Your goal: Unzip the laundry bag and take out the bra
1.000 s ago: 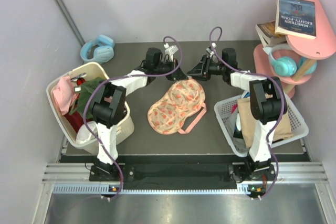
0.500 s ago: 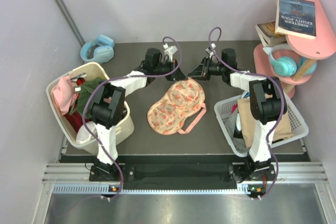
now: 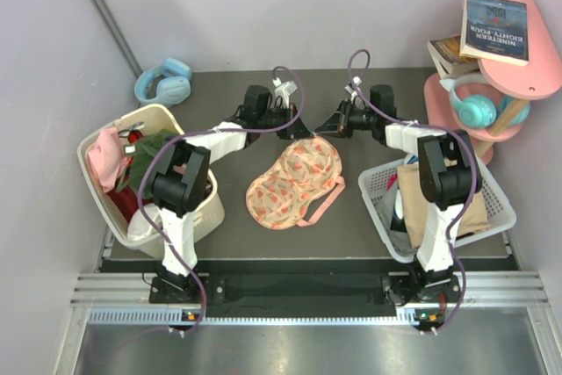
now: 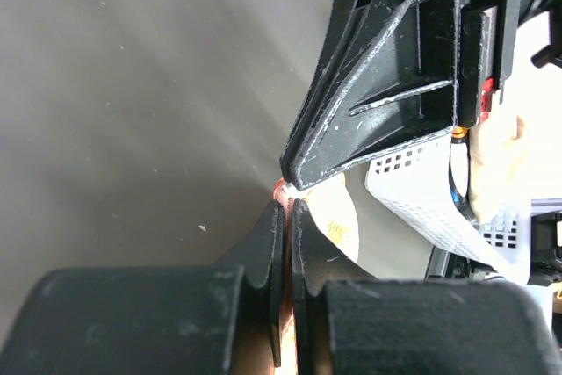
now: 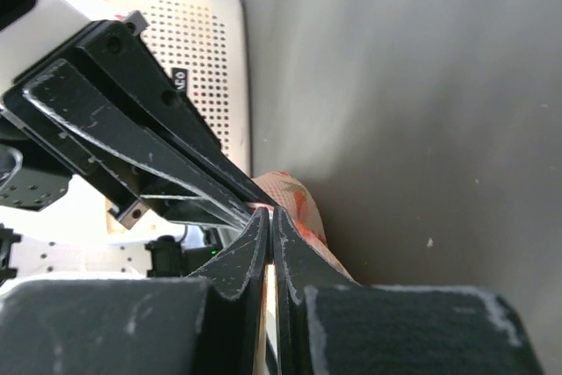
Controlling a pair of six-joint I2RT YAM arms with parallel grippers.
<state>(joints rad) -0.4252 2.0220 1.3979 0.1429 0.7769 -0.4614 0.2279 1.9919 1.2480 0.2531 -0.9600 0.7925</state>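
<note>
Lab rig: plain walls [image 3: 263, 6], alu rail [image 3: 518, 292].

Arms counted two: left arm [image 3: 180, 183], right arm [image 3: 444, 183]. Grippers were two: left gripper [image 3: 302, 132], right gripper [image 3: 324, 129]. Laundry bag [image 3: 294, 183] was one. Baskets were two: cream basket [image 3: 209, 206], white basket [image 3: 376, 195]. Headphones came to two pairs — blue headphones [image 3: 164, 82], teal headphones [image 3: 474, 108]. Pink shelf [image 3: 536, 85] was one, with two tiers. Books: top book [image 3: 496, 28] was one, lower books [image 3: 450, 54] at least one more — exact count unclear. Tan cloth [image 3: 457, 208] in white basket was one.
</note>
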